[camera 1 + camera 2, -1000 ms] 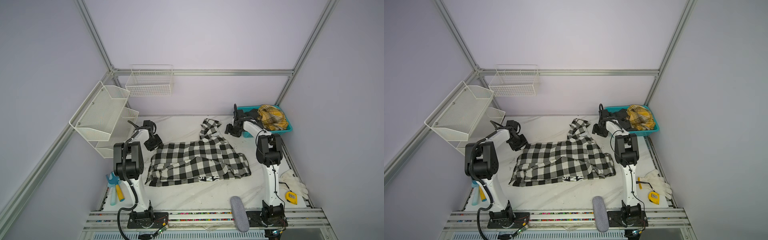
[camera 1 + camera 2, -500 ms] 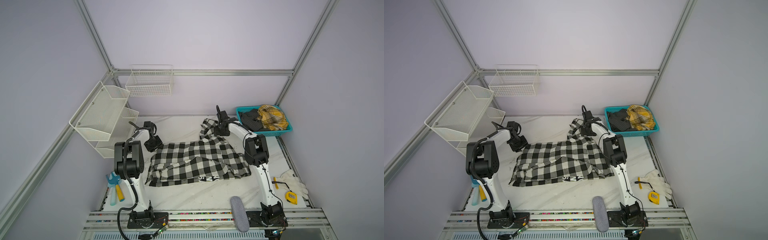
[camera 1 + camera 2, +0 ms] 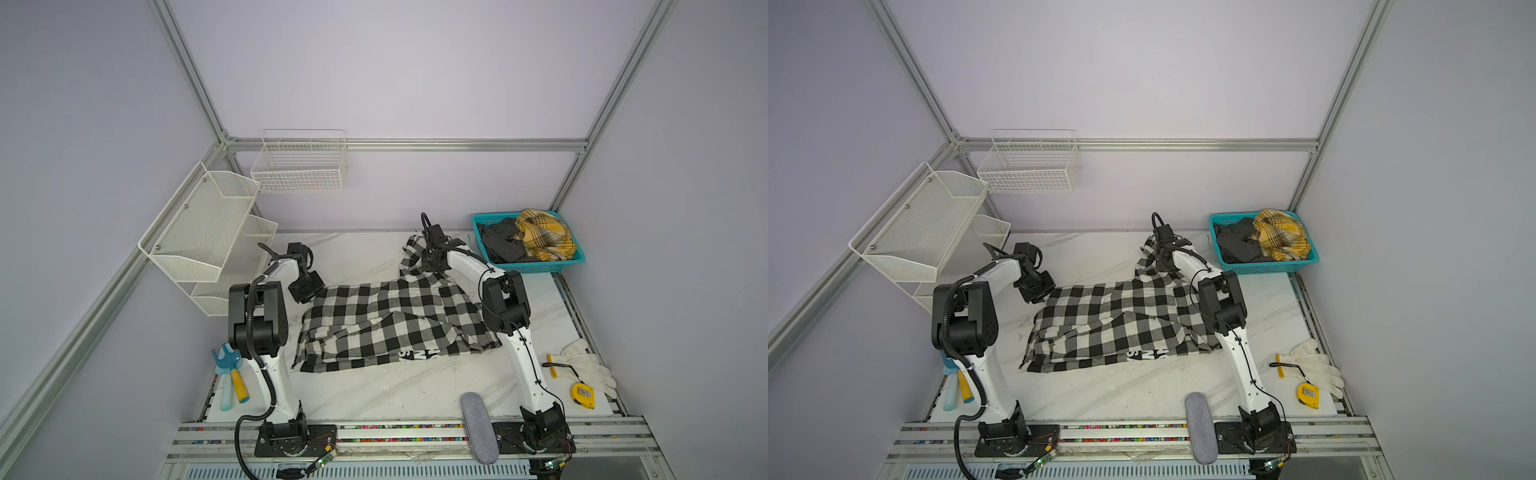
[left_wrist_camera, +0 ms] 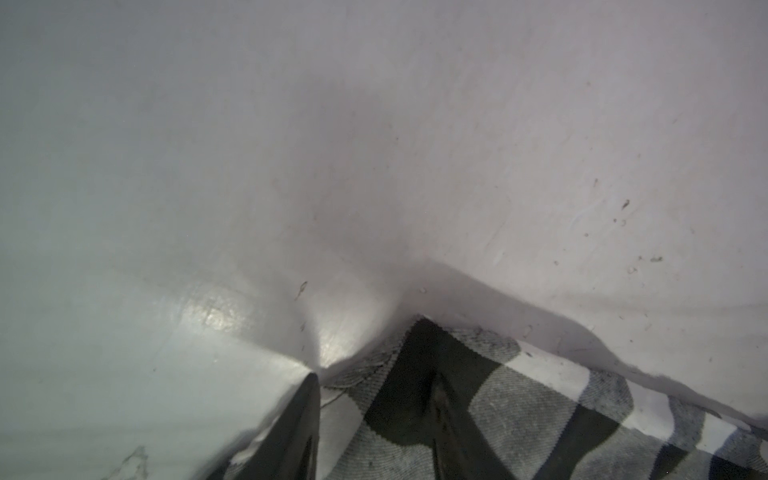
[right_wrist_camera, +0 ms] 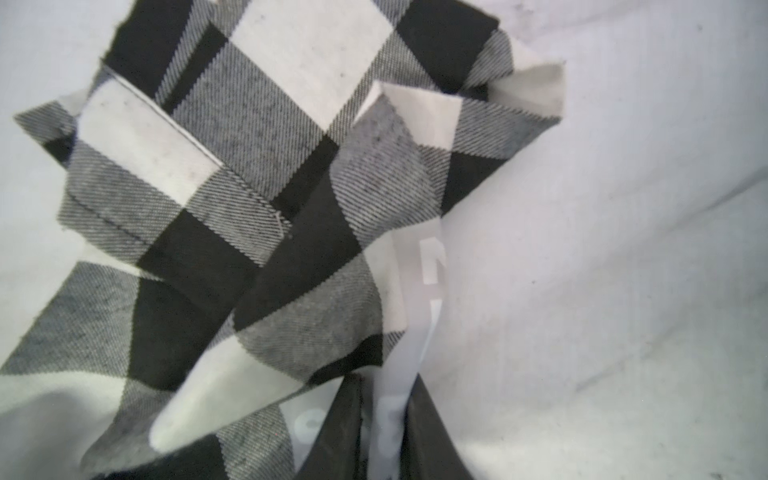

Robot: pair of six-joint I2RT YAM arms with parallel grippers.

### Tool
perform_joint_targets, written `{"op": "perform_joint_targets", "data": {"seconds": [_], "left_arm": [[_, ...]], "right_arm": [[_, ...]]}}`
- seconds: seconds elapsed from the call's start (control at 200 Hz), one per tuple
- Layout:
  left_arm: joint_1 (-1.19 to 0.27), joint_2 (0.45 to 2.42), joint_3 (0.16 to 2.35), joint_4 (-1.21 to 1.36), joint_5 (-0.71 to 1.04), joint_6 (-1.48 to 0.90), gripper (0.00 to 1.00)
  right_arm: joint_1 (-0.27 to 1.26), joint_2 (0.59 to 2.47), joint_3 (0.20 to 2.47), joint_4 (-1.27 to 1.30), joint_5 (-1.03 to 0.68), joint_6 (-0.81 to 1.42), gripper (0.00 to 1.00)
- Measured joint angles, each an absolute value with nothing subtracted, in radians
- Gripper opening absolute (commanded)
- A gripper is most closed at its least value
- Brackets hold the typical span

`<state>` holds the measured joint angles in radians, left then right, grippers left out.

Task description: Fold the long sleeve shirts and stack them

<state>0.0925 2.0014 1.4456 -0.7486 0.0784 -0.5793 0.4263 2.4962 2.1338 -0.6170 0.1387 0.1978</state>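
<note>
The black-and-white checked long sleeve shirt point(image 3: 395, 324) point(image 3: 1121, 324) lies spread across the white table in both top views, one sleeve point(image 3: 411, 255) reaching toward the back. My left gripper point(image 3: 311, 293) point(image 4: 378, 399) sits at the shirt's far left corner point(image 4: 419, 357), jaws apart with that corner lying between them. My right gripper point(image 3: 430, 259) point(image 5: 386, 399) is on the back sleeve, shut on a pale lettered strip of the checked cloth point(image 5: 411, 316). A yellow plaid shirt point(image 3: 544, 237) and a dark grey one point(image 3: 498, 245) lie bunched in the teal basket point(image 3: 536, 268).
White mesh shelves point(image 3: 203, 232) and a wire basket point(image 3: 299, 166) hang at the back left. A grey oblong pad point(image 3: 478, 428) lies at the front edge. White gloves point(image 3: 586, 361) and a yellow tape measure point(image 3: 583, 395) lie front right, blue and yellow hand tools point(image 3: 228, 374) front left.
My right gripper swung left from beside the teal basket to the back sleeve and closed on the cloth. My left gripper stayed at the shirt's corner, its jaws a little narrower.
</note>
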Motion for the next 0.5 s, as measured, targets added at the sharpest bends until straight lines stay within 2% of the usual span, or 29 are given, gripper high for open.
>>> {"op": "perform_joint_targets", "data": {"seconds": [0.075,0.14,0.34,0.5], "left_arm": [[0.093,2.001,1.446,-0.748,0.083,-0.580,0.48],[0.093,2.002,1.446,-0.748,0.090,-0.582,0.51],[0.093,2.030,1.506,-0.749,0.102,-0.583,0.51],[0.093,2.059,1.539,-0.743,0.106,-0.583,0.50]], "right_arm": [[0.425,2.492,2.129,-0.612,0.140,0.203,0.50],[0.423,2.489,2.130,-0.617,0.143,0.202,0.51],[0.419,2.491,2.153,-0.667,0.147,0.205,0.41],[0.419,2.501,2.176,-0.698,0.144,0.198,0.23]]}}
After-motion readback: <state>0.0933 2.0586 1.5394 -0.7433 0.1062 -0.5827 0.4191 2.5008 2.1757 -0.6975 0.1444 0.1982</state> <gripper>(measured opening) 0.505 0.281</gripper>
